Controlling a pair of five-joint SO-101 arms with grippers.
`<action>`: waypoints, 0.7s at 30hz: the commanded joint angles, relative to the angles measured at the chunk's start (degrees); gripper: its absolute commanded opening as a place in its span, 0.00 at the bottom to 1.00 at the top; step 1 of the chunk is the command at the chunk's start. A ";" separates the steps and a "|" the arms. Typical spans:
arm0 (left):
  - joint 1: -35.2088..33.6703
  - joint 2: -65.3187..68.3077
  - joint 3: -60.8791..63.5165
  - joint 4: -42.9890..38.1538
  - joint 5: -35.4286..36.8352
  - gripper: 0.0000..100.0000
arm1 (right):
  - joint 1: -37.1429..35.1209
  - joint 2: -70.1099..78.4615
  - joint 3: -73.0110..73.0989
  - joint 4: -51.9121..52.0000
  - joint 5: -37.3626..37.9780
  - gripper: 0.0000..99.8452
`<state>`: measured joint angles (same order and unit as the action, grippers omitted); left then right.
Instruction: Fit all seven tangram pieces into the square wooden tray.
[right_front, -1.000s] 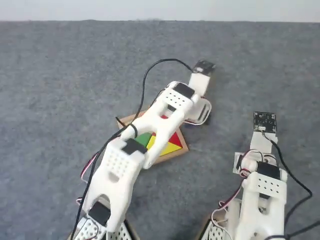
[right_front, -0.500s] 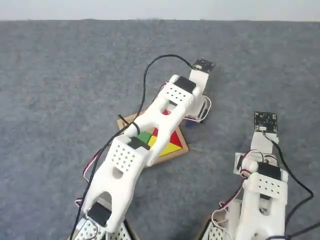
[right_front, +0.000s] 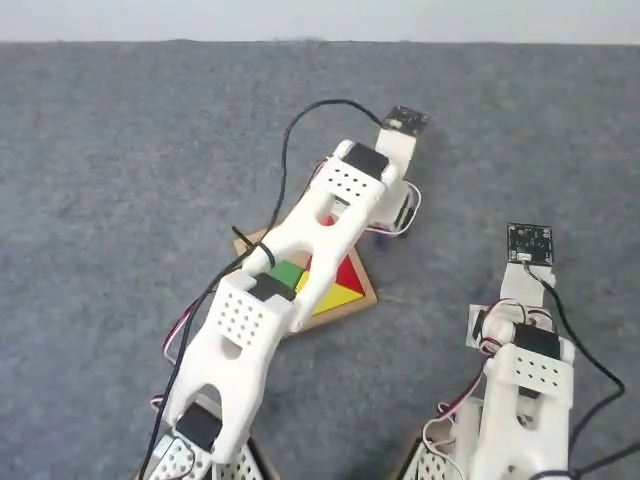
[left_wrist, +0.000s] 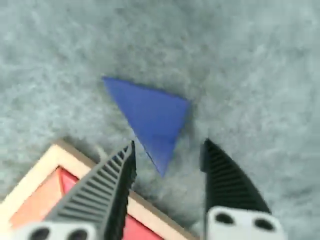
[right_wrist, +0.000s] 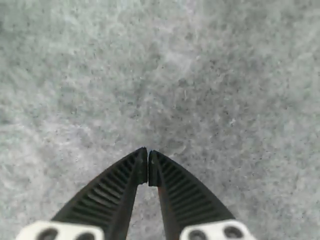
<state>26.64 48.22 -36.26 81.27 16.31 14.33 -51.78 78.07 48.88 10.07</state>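
Note:
The blue triangle (left_wrist: 150, 114) lies flat on the grey carpet just outside the corner of the square wooden tray (left_wrist: 47, 157). My left gripper (left_wrist: 169, 147) hangs open above it, with the triangle's near tip between the two fingers. A red piece (left_wrist: 42, 200) shows inside the tray corner. From above, the tray (right_front: 365, 296) holds red (right_front: 347, 272), yellow (right_front: 335, 297) and green (right_front: 288, 274) pieces, and the left arm (right_front: 355, 185) covers the rest of it. My right gripper (right_wrist: 148, 154) is shut, holds nothing, and hovers over bare carpet.
Grey carpet covers the whole table. The right arm (right_front: 522, 345) stands folded at the near right, well apart from the tray. Open carpet stretches to the left and far side of the tray.
The left arm has stretched a little farther out, away from the tray's middle toward its far right corner. The right arm has not moved.

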 joint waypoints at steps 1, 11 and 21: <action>-0.97 -4.40 -1.63 -4.48 10.46 0.24 | 0.48 -1.63 -0.18 -1.63 0.62 0.01; -0.88 4.92 -5.14 -6.59 14.86 0.24 | 0.48 -1.63 -0.18 -1.63 0.62 0.01; 0.79 12.13 -15.52 7.65 10.90 0.11 | 0.48 -1.63 -0.18 -1.63 0.62 0.01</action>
<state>27.25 59.65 -48.57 84.70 28.26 14.33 -51.78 78.07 48.35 10.07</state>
